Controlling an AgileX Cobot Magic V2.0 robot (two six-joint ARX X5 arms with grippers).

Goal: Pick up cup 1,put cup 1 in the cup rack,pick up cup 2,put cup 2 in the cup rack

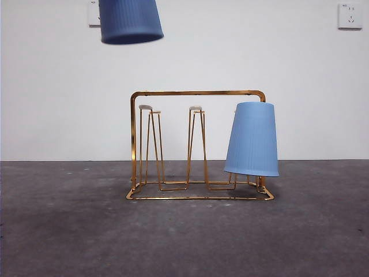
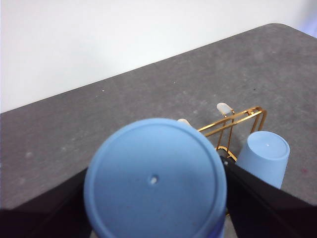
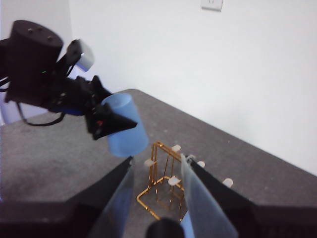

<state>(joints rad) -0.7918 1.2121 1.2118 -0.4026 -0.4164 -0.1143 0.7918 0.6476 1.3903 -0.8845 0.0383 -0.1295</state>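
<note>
From my remote station I see a dark grey, mottled bench (image 1: 69,231) running back to a plain white wall (image 1: 57,86) that carries two pale socket plates, one (image 1: 350,15) high toward the right and another (image 1: 93,12) partly hidden behind the raised cup. The bench's far edge meets the wall in a straight line behind the rack; in the left wrist view a rounded corner of the bench (image 2: 277,27) shows beyond the rack.

The cup rack (image 1: 196,93), gold wire with a rounded rectangular handle and pale-tipped pegs, stands about midway along the bench, nearer the far edge than the near one. One blue ribbed cup (image 1: 252,140) sits mouth down over the peg at the rack's right end, slightly tilted, its rim just above the base wire. The pegs at the middle (image 1: 196,108) and left (image 1: 147,108) are bare.

The left gripper (image 2: 154,198) has its black jaws clamped on either side of a second blue cup (image 2: 154,181), held mouth down with its flat bottom toward the wrist camera; in the front view this cup (image 1: 130,21) hangs high above the bench, up and to the left of the rack, well apart from it. The right wrist view shows the same arm and cup (image 3: 126,126) above the rack (image 3: 163,183).

The right gripper (image 3: 157,198) hovers high off to the right of the rack with its jaws apart, holding nothing.

Bare bench lies open to the left, to the right and in front of the rack.
</note>
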